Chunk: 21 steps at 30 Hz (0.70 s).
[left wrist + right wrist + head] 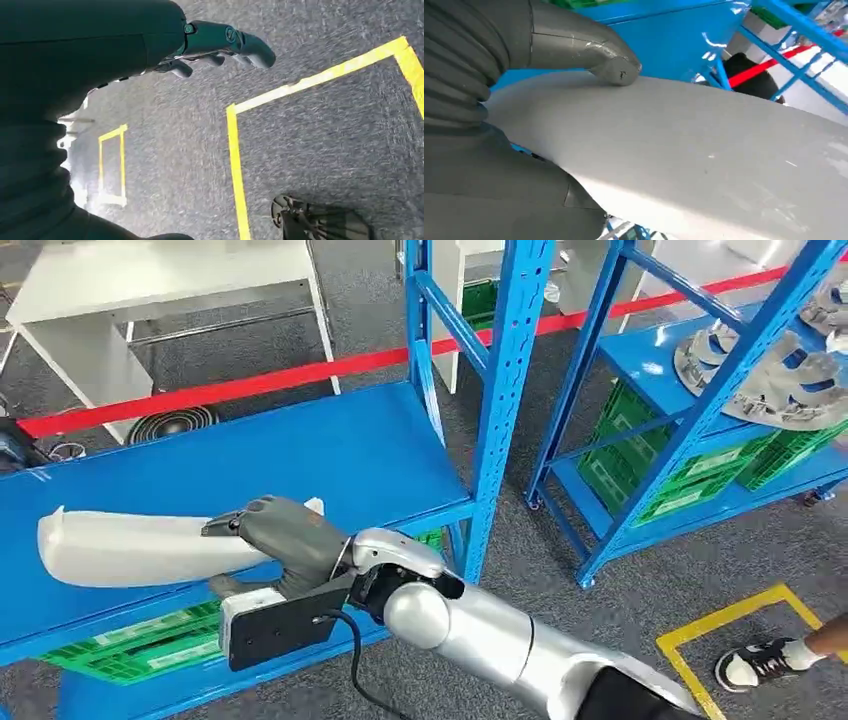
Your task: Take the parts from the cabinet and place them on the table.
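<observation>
White part (130,548) clasped by right robot hand (285,540) over blue shelf (330,455), post (505,390) beside

Red barrier tape (300,375) runs across grey carpet behind the racks, green crates (690,475) fill a lower shelf, yellow floor tape (735,625) marks a box where a person's black-and-white sneaker (755,665) stands, and a round dark coil (170,423) sits on the floor

Grey carpet floor (620,605) with yellow tape (725,625), red barrier tape (300,375), white table (150,285).
</observation>
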Each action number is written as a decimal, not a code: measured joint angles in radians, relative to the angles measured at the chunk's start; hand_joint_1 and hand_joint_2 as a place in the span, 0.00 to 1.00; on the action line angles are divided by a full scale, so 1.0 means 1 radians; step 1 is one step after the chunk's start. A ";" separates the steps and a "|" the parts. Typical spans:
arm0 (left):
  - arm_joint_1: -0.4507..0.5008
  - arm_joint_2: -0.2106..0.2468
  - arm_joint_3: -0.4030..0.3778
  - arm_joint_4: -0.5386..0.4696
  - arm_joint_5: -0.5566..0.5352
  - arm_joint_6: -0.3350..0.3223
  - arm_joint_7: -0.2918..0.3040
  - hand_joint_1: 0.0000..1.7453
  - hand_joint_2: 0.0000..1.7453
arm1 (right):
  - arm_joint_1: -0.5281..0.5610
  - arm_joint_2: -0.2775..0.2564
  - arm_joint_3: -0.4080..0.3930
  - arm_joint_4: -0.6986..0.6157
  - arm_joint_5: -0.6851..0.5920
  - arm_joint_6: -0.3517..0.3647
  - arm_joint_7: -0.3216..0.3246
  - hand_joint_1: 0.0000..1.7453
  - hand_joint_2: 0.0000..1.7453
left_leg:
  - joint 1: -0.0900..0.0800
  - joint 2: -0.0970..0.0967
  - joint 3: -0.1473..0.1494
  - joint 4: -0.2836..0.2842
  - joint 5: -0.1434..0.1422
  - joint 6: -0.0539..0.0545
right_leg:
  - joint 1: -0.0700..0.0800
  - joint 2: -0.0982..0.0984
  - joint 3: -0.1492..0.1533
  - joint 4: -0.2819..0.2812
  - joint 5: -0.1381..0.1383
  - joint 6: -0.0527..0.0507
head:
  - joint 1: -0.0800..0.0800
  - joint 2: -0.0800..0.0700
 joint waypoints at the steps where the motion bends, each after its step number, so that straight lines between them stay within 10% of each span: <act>1: -0.001 0.000 0.000 0.000 -0.005 0.000 -0.002 0.00 1.00 | 0.005 -0.002 -0.003 -0.002 -0.002 -0.001 -0.008 1.00 1.00 | -0.004 -0.001 -0.008 0.006 0.004 0.010 | 0.000 0.000 0.000 -0.005 0.010 0.006 | 0.000 0.000; 3: -0.005 -0.004 0.000 -0.001 -0.013 0.000 -0.017 0.00 1.00 | 0.017 -0.010 -0.012 -0.002 -0.006 -0.003 -0.023 1.00 1.00 | 0.002 0.007 -0.025 0.003 0.028 0.038 | -0.005 0.002 -0.009 0.000 0.004 0.021 | 0.000 0.000; 7: -0.024 -0.004 -0.002 -0.006 -0.034 -0.007 -0.016 0.00 1.00 | 0.028 -0.023 -0.031 -0.003 -0.008 -0.021 -0.029 1.00 1.00 | -0.002 0.011 -0.083 0.005 0.079 0.058 | -0.006 0.004 -0.074 0.229 -0.214 0.035 | 0.003 0.000; 10: -0.037 -0.007 -0.007 -0.006 -0.056 -0.027 0.031 0.00 1.00 | 0.053 -0.053 -0.042 -0.003 0.027 -0.043 -0.011 1.00 1.00 | -0.008 0.011 -0.138 0.009 0.119 0.058 | -0.005 0.004 -0.034 0.278 -0.146 0.029 | 0.003 0.000; 12: -0.043 -0.016 -0.007 -0.006 -0.057 -0.035 0.041 0.00 1.00 | 0.054 -0.064 -0.049 -0.003 0.035 -0.039 -0.014 1.00 1.00 | -0.013 0.010 -0.167 0.013 0.141 0.055 | 0.003 0.004 0.070 0.151 -0.108 0.009 | 0.005 0.000; 14: -0.052 -0.031 -0.006 -0.007 -0.046 -0.040 0.033 0.00 1.00 | 0.042 -0.063 -0.049 -0.006 0.037 -0.014 -0.014 1.00 1.00 | -0.018 0.012 -0.180 0.017 0.158 0.047 | 0.015 0.002 0.200 -0.037 -0.172 -0.017 | 0.004 0.000; 18: -0.063 -0.059 -0.006 -0.005 -0.043 -0.044 0.014 0.00 1.00 | 0.038 -0.062 -0.047 -0.004 0.035 0.030 0.026 1.00 1.00 | -0.012 0.012 -0.190 0.005 0.192 0.024 | 0.009 -0.005 0.169 -0.047 -0.129 -0.033 | 0.008 0.000; 21: -0.062 -0.071 -0.006 -0.005 -0.039 -0.044 0.011 0.00 1.00 | 0.037 -0.051 -0.044 -0.003 0.037 0.038 0.043 1.00 1.00 | -0.007 0.006 -0.236 0.148 0.019 0.009 | 0.008 -0.007 0.126 -0.046 -0.091 -0.049 | 0.005 0.000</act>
